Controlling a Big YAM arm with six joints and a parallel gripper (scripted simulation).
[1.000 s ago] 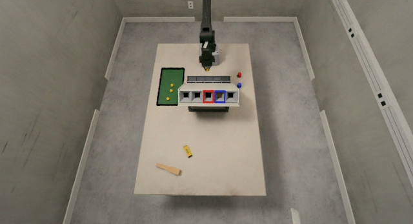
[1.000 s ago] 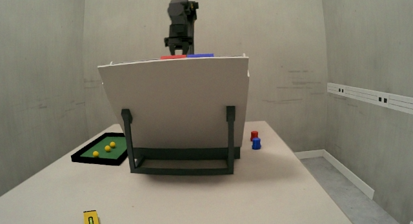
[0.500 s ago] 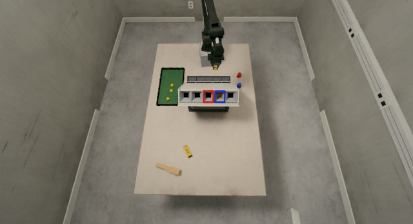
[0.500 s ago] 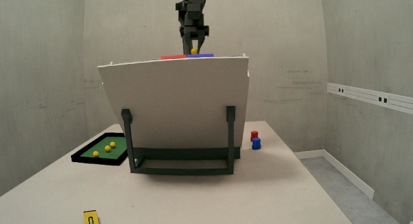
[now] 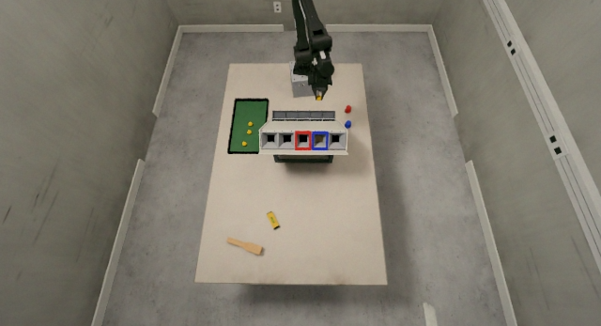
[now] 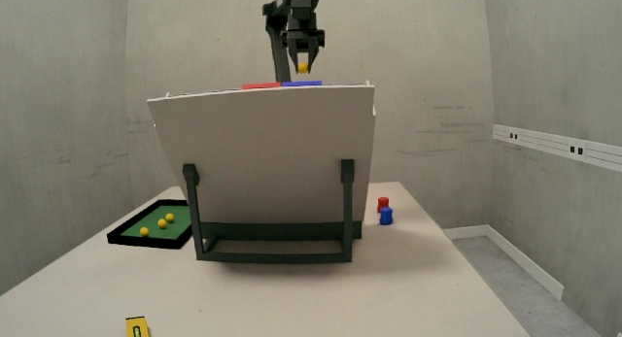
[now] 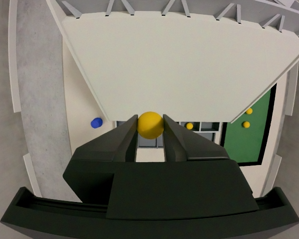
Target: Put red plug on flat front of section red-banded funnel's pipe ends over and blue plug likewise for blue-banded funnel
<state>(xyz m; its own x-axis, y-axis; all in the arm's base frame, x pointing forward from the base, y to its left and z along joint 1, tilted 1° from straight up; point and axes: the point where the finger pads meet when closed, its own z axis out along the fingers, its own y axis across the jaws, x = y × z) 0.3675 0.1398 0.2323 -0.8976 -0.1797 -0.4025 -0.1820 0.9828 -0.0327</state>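
Note:
My gripper point(image 5: 318, 97) point(image 6: 302, 67) point(image 7: 150, 119) is shut on a yellow marble point(image 5: 318, 98) point(image 6: 302, 68) point(image 7: 150, 125). It hangs high above the stand, in line with the blue-banded funnel point(image 5: 319, 140) point(image 6: 301, 84) but still well behind it. The red-banded funnel point(image 5: 302, 140) point(image 6: 260, 85) is beside that one. The white cover point(image 6: 267, 148) point(image 7: 180, 64) hides the pipes. Another marble point(image 7: 189, 125) lies in one of the grey sections point(image 5: 303, 115) point(image 7: 209, 126). The red plug point(image 5: 347, 109) point(image 6: 383, 204) and the blue plug point(image 5: 347, 124) point(image 6: 386, 216) point(image 7: 96, 123) stand on the table right of the stand.
The green marble tray point(image 5: 239, 115) point(image 6: 146, 242) point(image 7: 242, 146) holds three marbles left of the stand. A yellow block point(image 5: 272, 220) point(image 6: 136, 326) and a wooden spatula point(image 5: 244, 245) lie near the table's front. The grey arm base point(image 5: 299, 84) stands behind the sections.

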